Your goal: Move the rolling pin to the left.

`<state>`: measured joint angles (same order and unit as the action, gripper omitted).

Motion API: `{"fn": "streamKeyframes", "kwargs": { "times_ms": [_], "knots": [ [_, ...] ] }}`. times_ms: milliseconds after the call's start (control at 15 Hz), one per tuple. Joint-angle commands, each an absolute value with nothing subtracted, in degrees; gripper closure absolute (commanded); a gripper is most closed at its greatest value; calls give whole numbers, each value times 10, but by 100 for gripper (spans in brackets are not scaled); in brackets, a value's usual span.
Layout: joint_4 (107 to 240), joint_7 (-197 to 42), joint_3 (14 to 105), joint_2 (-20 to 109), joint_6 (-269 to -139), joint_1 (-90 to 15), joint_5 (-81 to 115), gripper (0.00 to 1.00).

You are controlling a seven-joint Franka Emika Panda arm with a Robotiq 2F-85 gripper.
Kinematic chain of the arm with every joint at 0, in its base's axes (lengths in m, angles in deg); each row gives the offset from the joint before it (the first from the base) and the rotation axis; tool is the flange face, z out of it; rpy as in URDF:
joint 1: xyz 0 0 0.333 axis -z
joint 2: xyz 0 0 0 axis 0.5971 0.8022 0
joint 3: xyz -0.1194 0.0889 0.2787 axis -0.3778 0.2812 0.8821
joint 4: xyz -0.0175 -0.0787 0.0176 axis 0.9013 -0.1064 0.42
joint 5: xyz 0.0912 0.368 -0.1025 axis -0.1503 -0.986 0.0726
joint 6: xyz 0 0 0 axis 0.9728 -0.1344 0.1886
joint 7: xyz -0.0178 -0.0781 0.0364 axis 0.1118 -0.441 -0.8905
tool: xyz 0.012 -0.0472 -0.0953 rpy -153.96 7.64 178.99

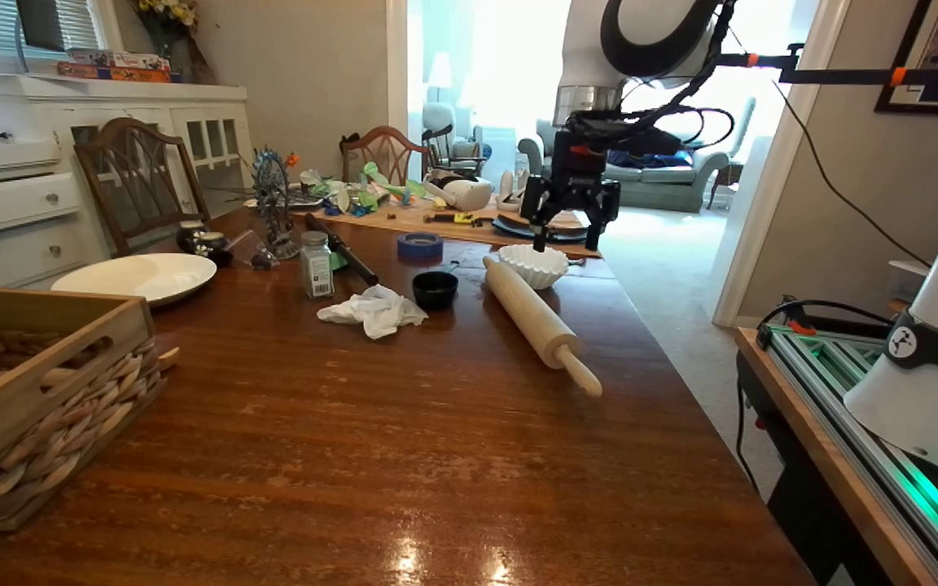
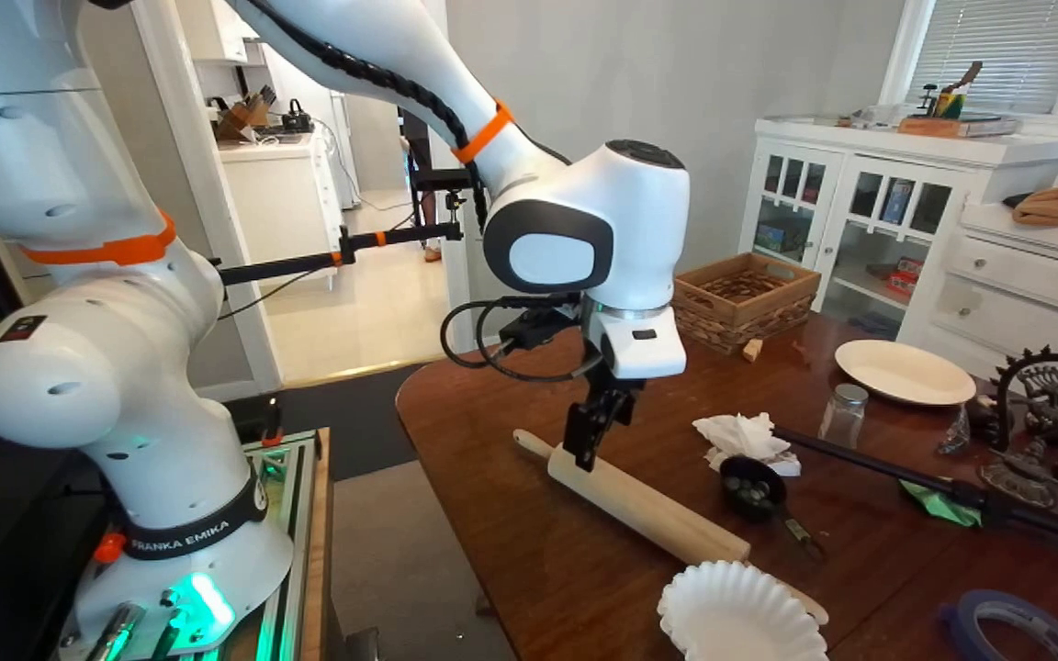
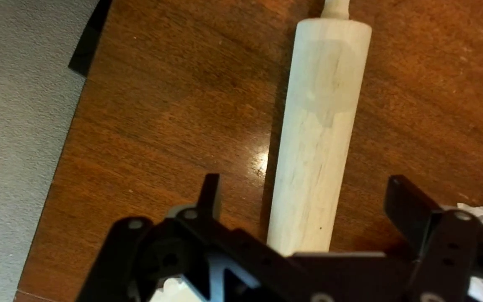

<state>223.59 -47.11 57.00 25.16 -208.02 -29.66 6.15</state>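
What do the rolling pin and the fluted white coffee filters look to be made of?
The rolling pin looks like smooth, unpainted wood with little sheen: pale tan, fine grain streaks in the wrist view. The fluted white coffee filters look like paper; their thin, seemingly matte ridges fit that.

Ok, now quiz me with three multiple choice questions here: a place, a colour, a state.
1. Where does the rolling pin lie? A: in the basket. B: on the plate. C: on the table.
2. What colour is the tape roll? A: blue. B: red. C: yellow.
3. How is the tool? A: fully shut. B: open. C: shut on the tape roll.

1 C, all views show it there. 2 A, blue in both exterior views. 3 B, its fingers stand apart in the wrist view.
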Motion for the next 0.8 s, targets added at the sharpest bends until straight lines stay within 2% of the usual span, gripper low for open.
{"fn": "streamKeyframes", "kwargs": {
  "times_ms": [0,733],
  "knots": [
    [2226,-410,571,298,-2118,-296,58,0],
    [2222,-398,566,357,-2190,-305,42,0]
  ]
}}
